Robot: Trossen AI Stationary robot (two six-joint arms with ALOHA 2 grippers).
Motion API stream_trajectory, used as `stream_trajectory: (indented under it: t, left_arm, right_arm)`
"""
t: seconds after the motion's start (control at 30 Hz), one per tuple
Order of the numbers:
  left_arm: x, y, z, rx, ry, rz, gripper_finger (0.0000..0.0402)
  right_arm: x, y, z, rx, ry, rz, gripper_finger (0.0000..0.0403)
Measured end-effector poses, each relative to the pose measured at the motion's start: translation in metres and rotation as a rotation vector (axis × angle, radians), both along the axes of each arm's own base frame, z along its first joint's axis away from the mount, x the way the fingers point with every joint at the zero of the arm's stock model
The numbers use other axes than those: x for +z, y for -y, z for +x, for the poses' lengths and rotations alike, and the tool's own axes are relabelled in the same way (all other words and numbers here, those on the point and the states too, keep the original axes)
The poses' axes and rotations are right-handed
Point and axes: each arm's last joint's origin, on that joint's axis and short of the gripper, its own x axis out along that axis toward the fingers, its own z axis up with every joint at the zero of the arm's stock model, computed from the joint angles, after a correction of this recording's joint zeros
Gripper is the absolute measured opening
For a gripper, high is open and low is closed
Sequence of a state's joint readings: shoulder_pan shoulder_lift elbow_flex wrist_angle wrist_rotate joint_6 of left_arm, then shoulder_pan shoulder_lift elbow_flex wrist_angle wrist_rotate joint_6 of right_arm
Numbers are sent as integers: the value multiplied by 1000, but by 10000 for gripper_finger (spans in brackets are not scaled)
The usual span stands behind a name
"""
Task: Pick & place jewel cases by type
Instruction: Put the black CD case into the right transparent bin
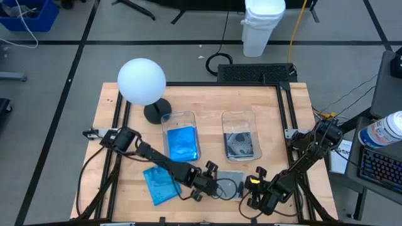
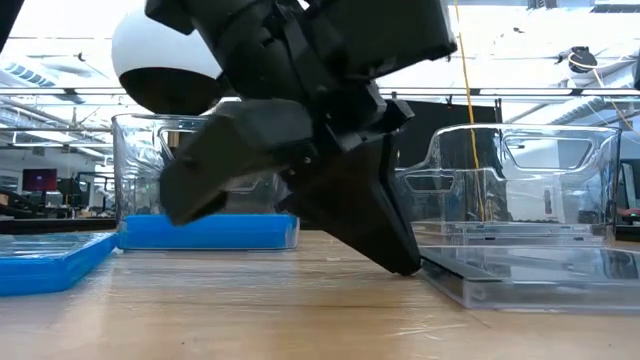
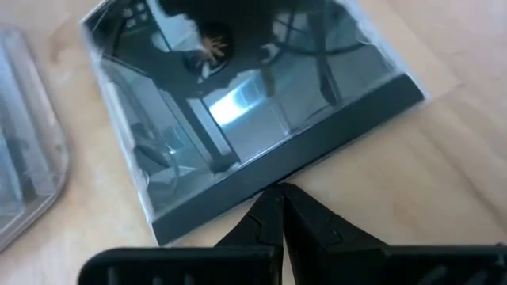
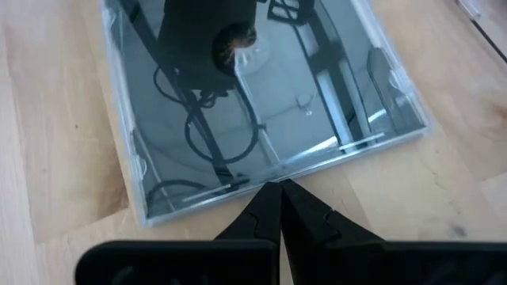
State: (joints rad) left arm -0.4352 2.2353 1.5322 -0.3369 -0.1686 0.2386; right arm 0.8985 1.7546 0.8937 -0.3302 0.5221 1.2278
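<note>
A dark grey jewel case (image 1: 232, 183) lies flat on the wooden table near its front edge, between my two grippers. My left gripper (image 1: 218, 186) is shut at the case's left edge, and my right gripper (image 1: 246, 188) is shut at its right edge. A blue jewel case (image 1: 160, 184) lies flat on the table to the left. The left clear bin (image 1: 180, 117) holds blue cases (image 1: 183, 143). The right clear bin (image 1: 239, 115) holds dark cases (image 1: 241, 144). My left gripper sets its shut fingertips (image 3: 279, 198) against the case's dark spine edge (image 3: 261, 178), about midway along it. The fingers slant down from the table's left. The case lies flat on the table. My right gripper sets its shut fingertips (image 4: 277, 194) against the clear edge (image 4: 238, 184) opposite the spine, near its middle. The fingers slant down from the table's right. The case lies flat under the tips.
A white globe lamp (image 1: 142, 81) on a dark foot stands at the far left, behind the left bin. A black frame rail (image 1: 286, 107) runs along the table's right side. Bare wood lies between the bins and the front edge.
</note>
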Motion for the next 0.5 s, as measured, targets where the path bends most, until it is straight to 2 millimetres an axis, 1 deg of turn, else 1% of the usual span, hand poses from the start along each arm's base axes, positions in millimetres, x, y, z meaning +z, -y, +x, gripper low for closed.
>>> stream_trajectory:
  t: [0.27, 0.4, 0.5]
  left_arm:
    - [0, 9, -3, -38, 13, 12, 10]
    - [1, 19, -8, -74, 9, -8, 10]
    - [1, 28, -12, -138, 17, 20, 10]
  right_arm:
    - [-4, 1, 0, -3, 25, 25, 0]
    - [-3, -4, 4, 42, 67, 56, 0]
    - [-2, -6, 5, 54, 70, 75, 0]
